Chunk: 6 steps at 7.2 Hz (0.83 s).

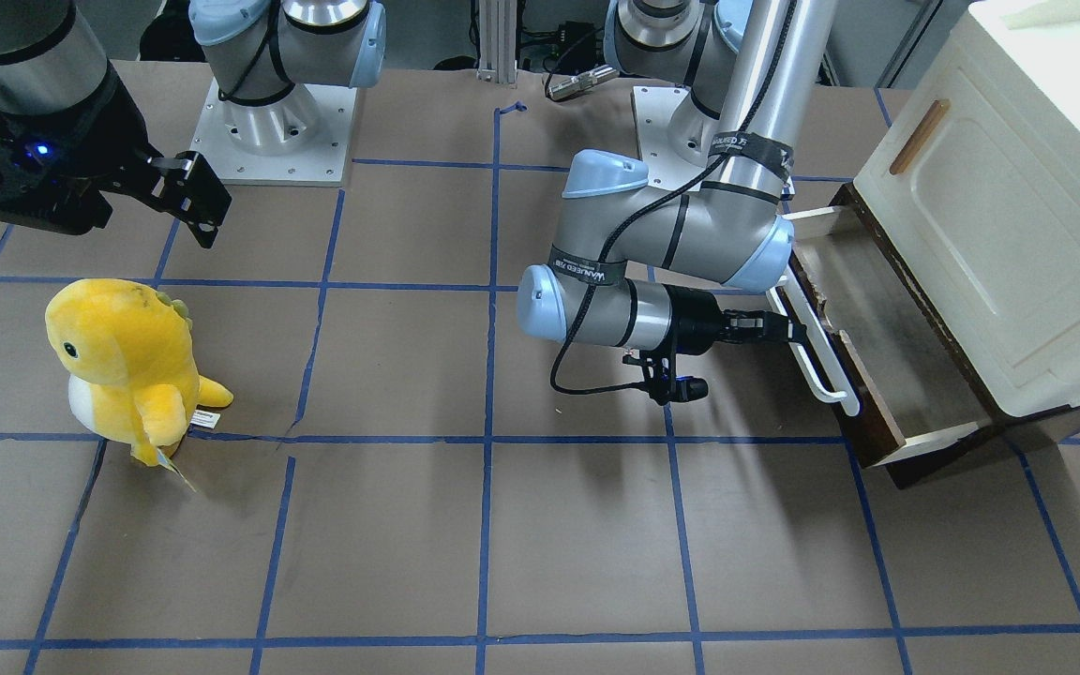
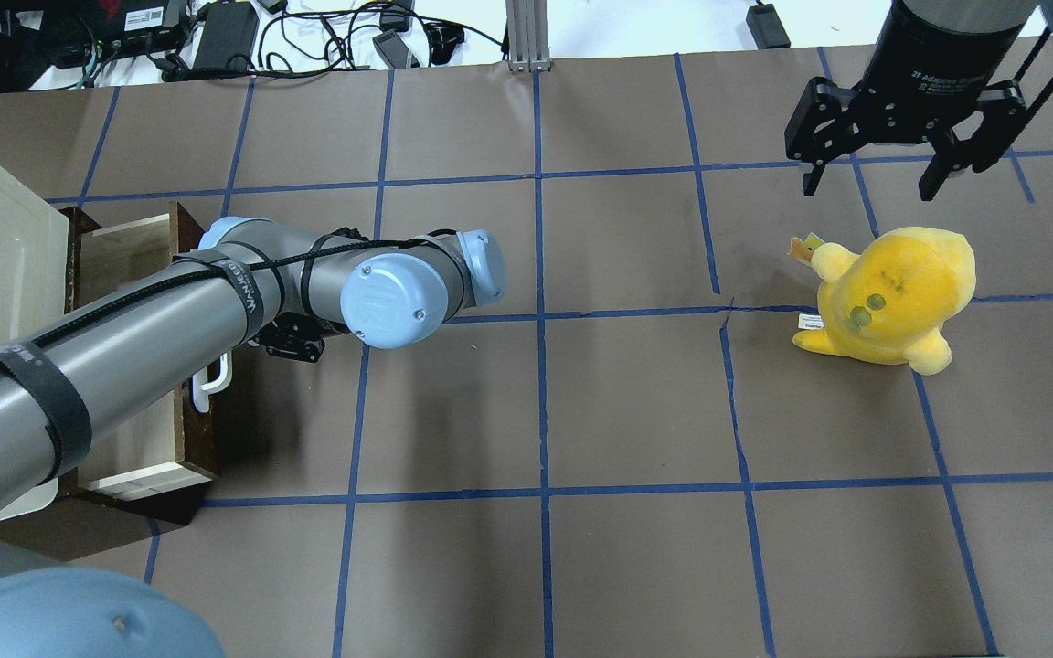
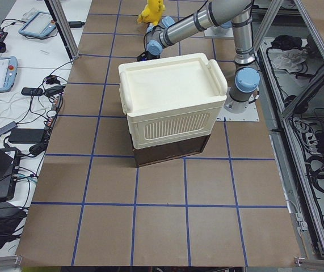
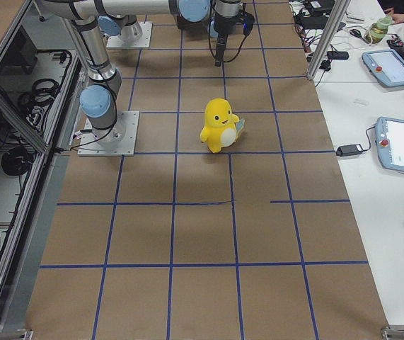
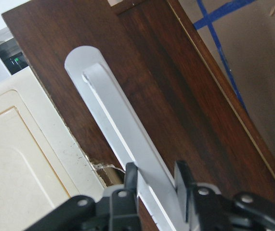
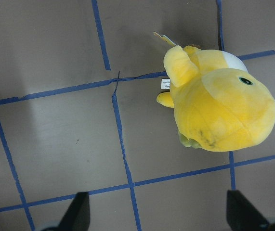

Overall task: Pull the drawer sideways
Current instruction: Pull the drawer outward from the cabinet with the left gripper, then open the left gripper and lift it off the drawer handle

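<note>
The drawer (image 1: pixel 887 337) stands pulled out from under the cream cabinet (image 1: pixel 1018 216), with a dark brown front (image 5: pixel 176 110) and a long white bar handle (image 1: pixel 817 352). My left gripper (image 1: pixel 784 330) is shut on the white handle (image 5: pixel 127 139), one finger on each side of the bar. The drawer also shows in the overhead view (image 2: pixel 138 384), mostly hidden by my left arm. My right gripper (image 2: pixel 883 164) is open and empty, held above the table away from the drawer.
A yellow plush toy (image 1: pixel 123 366) stands on the brown table, below my right gripper; it also shows in the right wrist view (image 6: pixel 219 103). Blue tape lines mark a grid on the table. The cabinet has a small light-wood handle (image 1: pixel 918 137).
</note>
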Each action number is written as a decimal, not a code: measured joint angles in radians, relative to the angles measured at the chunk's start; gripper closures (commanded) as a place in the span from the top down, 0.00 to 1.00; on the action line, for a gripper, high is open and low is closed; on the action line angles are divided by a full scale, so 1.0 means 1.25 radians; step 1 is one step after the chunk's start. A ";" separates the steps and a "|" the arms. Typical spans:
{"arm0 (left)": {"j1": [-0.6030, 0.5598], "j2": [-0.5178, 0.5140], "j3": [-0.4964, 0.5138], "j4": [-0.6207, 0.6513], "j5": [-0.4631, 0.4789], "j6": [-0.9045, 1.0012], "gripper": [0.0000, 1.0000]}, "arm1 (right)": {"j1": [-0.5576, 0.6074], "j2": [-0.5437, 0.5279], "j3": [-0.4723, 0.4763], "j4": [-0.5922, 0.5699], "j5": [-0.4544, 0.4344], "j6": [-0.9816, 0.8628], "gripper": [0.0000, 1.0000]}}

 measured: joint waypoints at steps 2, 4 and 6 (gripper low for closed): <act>-0.007 -0.001 0.000 0.006 0.002 -0.003 0.76 | 0.000 0.000 0.000 0.001 0.000 0.000 1.00; -0.008 0.004 0.000 0.007 0.001 -0.010 1.00 | 0.001 0.000 0.000 0.000 0.000 0.000 1.00; -0.012 0.023 0.009 0.050 -0.031 -0.007 1.00 | 0.001 0.000 0.000 0.000 0.000 0.000 1.00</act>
